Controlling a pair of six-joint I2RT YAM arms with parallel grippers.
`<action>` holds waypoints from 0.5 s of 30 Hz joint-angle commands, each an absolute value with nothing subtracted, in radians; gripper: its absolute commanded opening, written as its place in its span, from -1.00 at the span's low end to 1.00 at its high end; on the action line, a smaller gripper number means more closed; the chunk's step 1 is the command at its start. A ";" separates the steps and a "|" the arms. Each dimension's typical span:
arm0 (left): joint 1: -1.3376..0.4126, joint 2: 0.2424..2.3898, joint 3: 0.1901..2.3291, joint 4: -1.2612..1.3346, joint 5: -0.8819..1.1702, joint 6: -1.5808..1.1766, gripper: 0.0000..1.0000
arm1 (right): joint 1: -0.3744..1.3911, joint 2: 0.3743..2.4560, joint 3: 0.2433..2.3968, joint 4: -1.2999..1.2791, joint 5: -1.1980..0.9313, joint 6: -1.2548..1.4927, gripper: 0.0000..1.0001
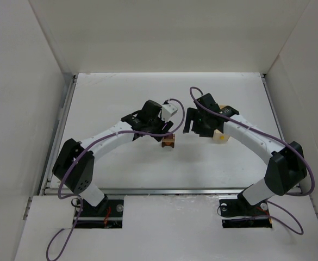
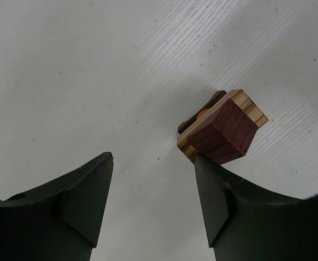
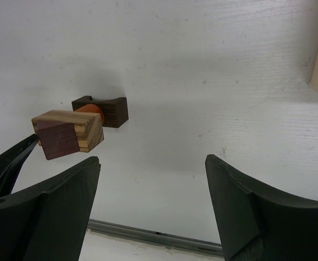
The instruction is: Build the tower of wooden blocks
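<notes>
Tower: (image 1: 169,142) stands near the middle of the counter (image 1: 120,98), a little toward its near edge, between the two arms' fingers.
Build: a dark brown notched base, an orange piece on it, a tan striped block above, and a reddish-brown block on top.
Handling: judged light, stiff and hard. The small wooden pieces seem to rest loose on one another, so a sideways nudge would likely twist or topple them. Smooth faces may slip in a weak pinch.
Where to hold: any one block by two opposite flat sides, with the fingers coming straight down. The stack is best not pushed from one side.
Left fingers: (image 2: 85,198) spread, nothing between them. One tip is at the top block's lower corner, touching or just beside it; which cannot be told.
Right fingers: (image 3: 240,206) spread wide, nothing between them. The tower lies off to their left.
Top view: shows both arms bent inward by the tower and a pale box (image 1: 220,136) partly under the right arm. The layers are too small to read there.
Left wrist: shows the top block's grain and the close fingertip, but the base is mostly hidden.
Right wrist: shows the base and orange piece from the side. Whether the upper blocks lean cannot be told.
</notes>
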State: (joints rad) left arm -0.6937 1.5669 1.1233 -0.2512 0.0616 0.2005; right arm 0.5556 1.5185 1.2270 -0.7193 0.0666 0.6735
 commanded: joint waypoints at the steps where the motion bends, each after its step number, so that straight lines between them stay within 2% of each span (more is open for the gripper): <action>1: -0.698 1.517 1.135 -0.244 0.054 0.198 0.16 | 0.549 1.505 1.220 -0.664 0.055 0.667 0.67; 10: -0.698 1.517 1.135 -0.244 0.074 0.198 0.16 | 0.549 1.514 1.220 -0.655 0.035 0.667 0.67; 15: -0.698 1.493 1.144 -0.244 0.002 0.178 0.16 | 0.549 1.503 1.229 -0.664 0.072 0.667 0.67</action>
State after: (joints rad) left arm -0.6937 1.5635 1.1233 -0.2512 0.0444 0.1993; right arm 0.5556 1.5185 1.2270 -0.6945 0.0463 0.6731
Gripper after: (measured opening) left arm 0.585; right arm 0.839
